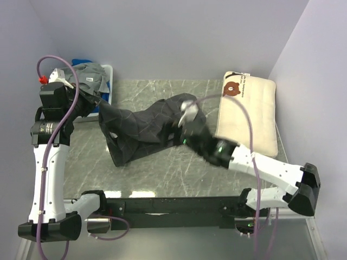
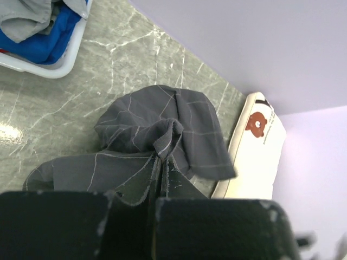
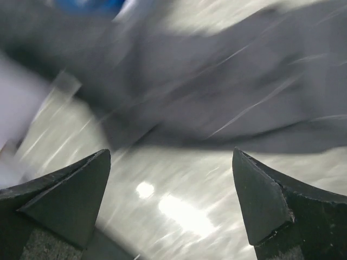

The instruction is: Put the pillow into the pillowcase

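No writing can be read anywhere. The clearest print is on the pillow [image 1: 246, 111], at the far right of the scene. A brown bear face [image 1: 232, 88] sits near its far end, with a line of dark text [image 1: 243, 85] just beside it, too small to make out in any view.

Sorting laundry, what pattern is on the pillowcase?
The pillowcase is charcoal grey with thin light grid lines; left wrist view.
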`<state>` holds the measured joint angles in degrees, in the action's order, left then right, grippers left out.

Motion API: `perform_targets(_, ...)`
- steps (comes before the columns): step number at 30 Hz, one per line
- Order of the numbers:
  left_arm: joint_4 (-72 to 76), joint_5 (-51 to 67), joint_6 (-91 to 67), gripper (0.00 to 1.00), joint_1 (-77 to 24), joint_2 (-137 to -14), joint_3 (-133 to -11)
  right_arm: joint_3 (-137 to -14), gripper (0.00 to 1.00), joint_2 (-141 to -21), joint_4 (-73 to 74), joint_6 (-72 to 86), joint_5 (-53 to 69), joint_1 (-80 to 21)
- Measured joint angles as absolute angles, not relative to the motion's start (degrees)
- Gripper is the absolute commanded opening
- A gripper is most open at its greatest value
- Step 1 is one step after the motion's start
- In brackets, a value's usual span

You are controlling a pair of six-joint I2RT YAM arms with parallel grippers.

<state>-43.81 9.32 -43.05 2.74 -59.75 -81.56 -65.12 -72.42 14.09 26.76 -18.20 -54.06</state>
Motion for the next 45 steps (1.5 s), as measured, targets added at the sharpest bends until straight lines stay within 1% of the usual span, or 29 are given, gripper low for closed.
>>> perform_targets(1, -43.62, 9.06, -43.42, 0.01, 2.74, -59.86, -81.49, -61.23, 0.98, -71.20, 10.68, 28.27, -18.85, -58.15)
perform_targets(3, -43.09, 8.67, -44.12, 0.01, 2.74, -59.86, -81.36, -57.12, 0.98, -73.12, 6.46, 30.79, -20.53, -64.97)
perform_targets(5, -42.59, 8.45, -44.60, 0.01, 2.68, -59.86, -81.32, -57.93, 0.98, -80.14, 3.42, 32.36, -22.57, -69.60)
perform_targets(6, -42.46, 8.29, -44.73, 0.01, 2.66, -59.86, -81.32, -60.62, 0.98, -87.00, 2.35, 33.26, -24.18, -71.46)
perform_targets(7, -42.41, 8.14, -44.77, 0.01, 2.63, -59.86, -81.32, -61.43, 0.98, -88.92, 1.91, 33.50, -24.32, -72.69)
perform_targets(11, -42.37, 7.60, -44.84, 0.01, 2.52, -59.96, -81.32, -68.16, 0.96, -102.45, -0.99, 36.18, -25.28, -75.72)
perform_targets(18, -42.26, 6.74, -44.73, 0.01, 2.52, -60.23, -80.62, -81.36, 0.95, -114.19, -1.41, 38.94, -25.78, -75.88)
perform_targets(22, -42.26, 6.17, -44.66, 0.01, 2.52, -60.27, -80.60, -88.01, 0.82, -119.83, -0.62, 40.21, -25.87, -75.64)
perform_targets(26, -42.26, 5.91, -44.47, 0.01, 2.52, -60.36, -80.60, -89.01, 0.76, -123.26, 1.76, 42.00, -25.80, -75.00)
perform_targets(27, -42.26, 5.76, -44.40, 0.01, 2.52, -60.40, -80.60, -88.31, 0.65, -123.61, 2.42, 42.46, -25.58, -74.63)
perform_targets(29, -42.26, 5.67, -44.38, 0.01, 2.52, -60.62, -80.60, -86.87, 0.46, -123.66, 4.10, 43.16, -25.52, -73.49)
perform_targets(30, -42.26, 5.65, -44.38, 0.01, 2.52, -60.73, -80.60, -86.19, 0.30, -123.66, 4.58, 43.29, -25.47, -72.79)
perform_targets(32, -42.26, 5.58, -44.36, 0.01, 2.52, -60.93, -80.60, -84.05, 0.17, -123.28, 4.75, 43.72, -25.80, -71.33)
perform_targets(33, -42.26, 5.52, -44.27, 0.01, 2.52, -60.99, -80.60, -82.15, 0.06, -122.67, 4.71, 43.77, -25.98, -70.59)
perform_targets(34, -42.26, 5.30, -44.23, 0.01, 2.52, -61.01, -80.60, -79.70, 0.03, -121.25, 4.12, 44.03, -26.55, -69.91)
perform_targets(36, -42.19, 5.08, -44.18, 0.02, 2.52, -61.01, -80.58, -74.08, 0.00, -116.09, 6.37, 43.83, -27.51, -68.42)
perform_targets(38, -41.01, 5.37, -44.10, 0.04, 2.52, -60.77, -79.68, -67.88, 0.00, -108.60, 9.54, 43.77, -28.56, -66.81)
perform_targets(40, -39.66, 6.48, -43.59, 0.02, 2.46, -60.29, -77.78, -62.13, 0.00, -98.91, 13.15, 43.66, -29.91, -64.16)
perform_targets(43, -37.82, 8.62, -42.44, 0.02, 0.30, -59.57, -73.54, -55.33, 0.00, -81.67, 17.39, 42.76, -30.39, -55.24)
perform_targets(45, -36.27, 8.91, -42.06, 0.03, -3.92, -59.00, -70.30, -52.93, 0.01, -72.40, 18.90, 41.69, -31.14, -47.70)
